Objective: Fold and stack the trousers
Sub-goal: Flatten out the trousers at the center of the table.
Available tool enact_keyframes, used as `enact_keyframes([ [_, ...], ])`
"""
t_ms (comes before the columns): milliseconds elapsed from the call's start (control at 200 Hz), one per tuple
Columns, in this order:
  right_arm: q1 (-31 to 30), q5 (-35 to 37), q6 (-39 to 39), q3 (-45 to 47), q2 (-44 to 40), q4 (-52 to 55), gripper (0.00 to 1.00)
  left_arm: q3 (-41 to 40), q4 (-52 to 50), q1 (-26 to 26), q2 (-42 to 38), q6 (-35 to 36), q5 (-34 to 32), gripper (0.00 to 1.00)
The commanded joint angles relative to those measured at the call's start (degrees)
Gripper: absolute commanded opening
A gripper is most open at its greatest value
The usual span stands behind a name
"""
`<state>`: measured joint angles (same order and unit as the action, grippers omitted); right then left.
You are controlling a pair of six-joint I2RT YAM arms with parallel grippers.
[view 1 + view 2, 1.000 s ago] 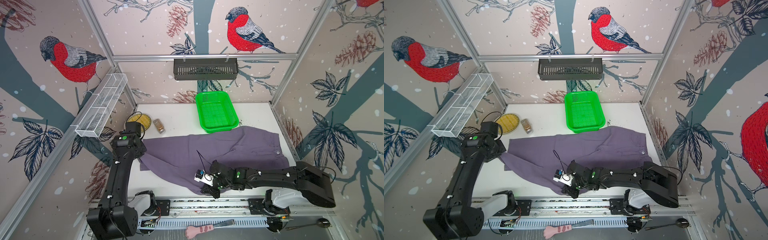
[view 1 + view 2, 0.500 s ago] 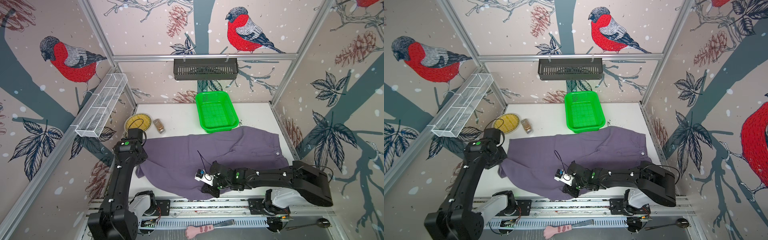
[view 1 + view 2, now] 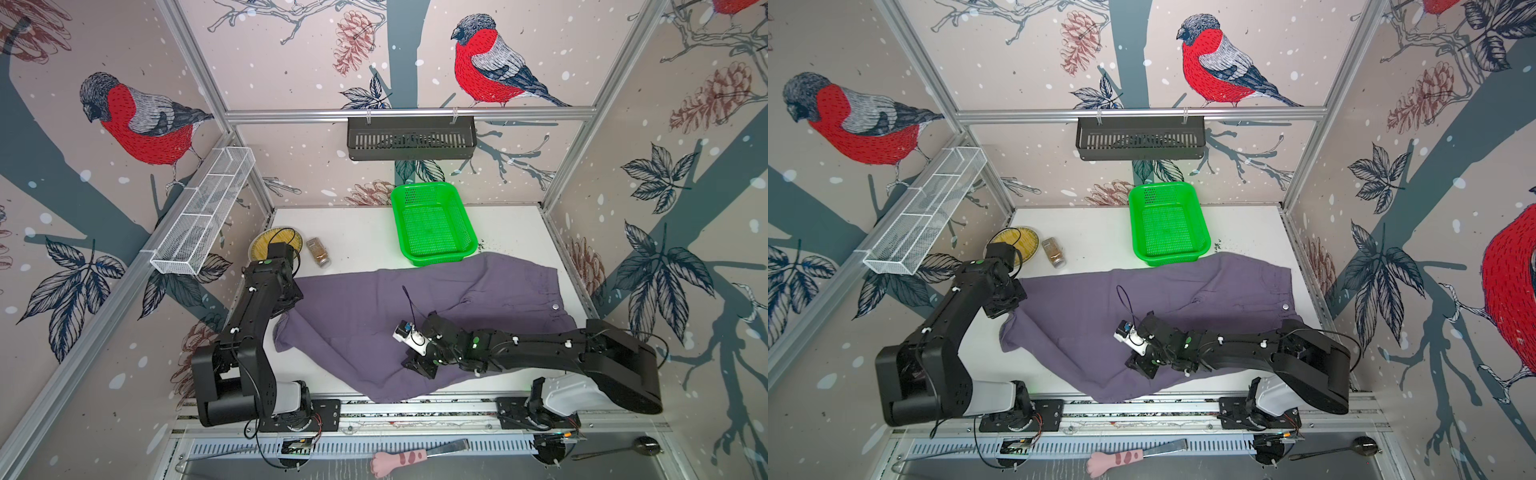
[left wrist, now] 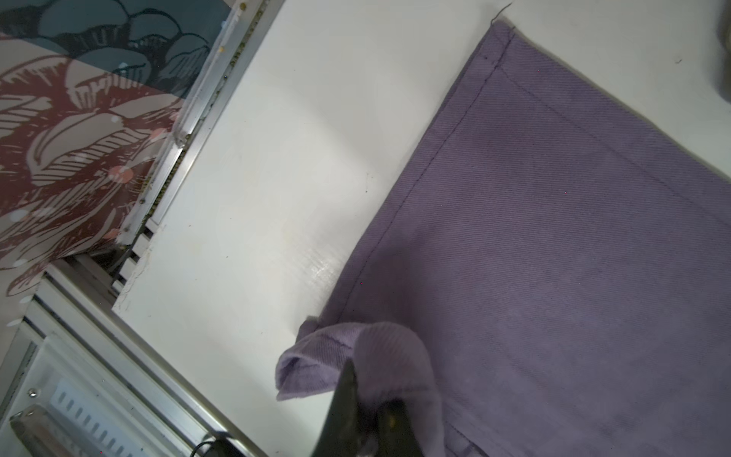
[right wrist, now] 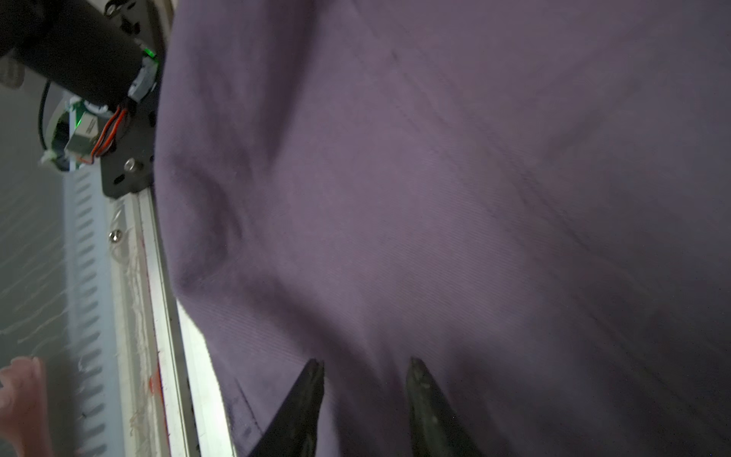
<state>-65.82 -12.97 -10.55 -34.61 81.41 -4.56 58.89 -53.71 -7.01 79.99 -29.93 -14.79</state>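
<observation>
Robot test cell, lab-type setting. Boxed in by aluminium frame (image 3: pixel 409 112); panel walls (image 3: pixel 291 62) printed with bullfinches and pine cones. White worktop (image 3: pixel 361 232) inside. At its front edge, left arm (image 3: pixel 249 313) and right arm (image 3: pixel 540 345), both black, bolted to a slotted rail (image 3: pixel 415 409), wiring exposed. Off the frame hang a wire rack (image 3: pixel 203 216) and black basket (image 3: pixel 411 139).

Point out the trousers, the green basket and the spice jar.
trousers (image 3: pixel 357 320): in a top view, flat leg cloth.
green basket (image 3: pixel 436 258): in a top view, its near wall.
spice jar (image 3: pixel 316 248): in a top view, its body.
</observation>
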Motion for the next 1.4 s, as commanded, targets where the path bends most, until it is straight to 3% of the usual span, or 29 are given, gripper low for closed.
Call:
enact_keyframes([
  [0, 1.34, 0.58, -1.71, 0.42, -1.37, -1.65, 0.41, -0.67, 3.85, -0.12, 2.65, 1.28, 0.9, 0.0],
  [295, 4.17, 0.84, -2.28, -0.32, -3.07, -1.42, 0.42, 2.12, 7.47, 0.05, 12.42, 3.61, 4.34, 0.06],
  [420, 5.76, 0.91, -1.86, -1.04, -3.49, -1.51, 0.46, 3.99, 6.6, 0.11, 15.01, 5.34, 4.69, 0.26],
  [655, 9.87, 0.7, -1.23, -1.79, -3.84, -1.24, 0.48, 6.46, 1.56, -0.27, 9.77, 6.63, 1.69, 0.47],
  [805, 12.1, -0.39, -0.35, -1.69, -3.73, -1.86, 0.48, 8.03, -3.81, -0.96, 3.58, 5.9, 1.79, 0.49],
  [1031, 15.4, -0.67, 1.7, -2.61, -4.58, -0.94, 0.5, -7.89, 3.11, -5.87, -8.92, -0.99, 13.7, 0.49],
  [1161, 16.22, -0.48, 2.03, -2.86, -5.62, -0.19, 0.51, -16.27, 9.84, -13.64, -14.02, -5.31, 15.02, 0.49],
  [1221, 16.56, -0.48, 2.03, -2.55, -6.16, -0.08, 0.52, -16.24, 10.63, -16.02, -15.52, -6.55, 13.54, 0.49],
  [1396, 16.87, -0.36, 1.93, -1.69, -6.95, -0.84, 0.53, -21.22, 17.14, -17.49, -19.01, -12.79, 12.91, 0.49],
])
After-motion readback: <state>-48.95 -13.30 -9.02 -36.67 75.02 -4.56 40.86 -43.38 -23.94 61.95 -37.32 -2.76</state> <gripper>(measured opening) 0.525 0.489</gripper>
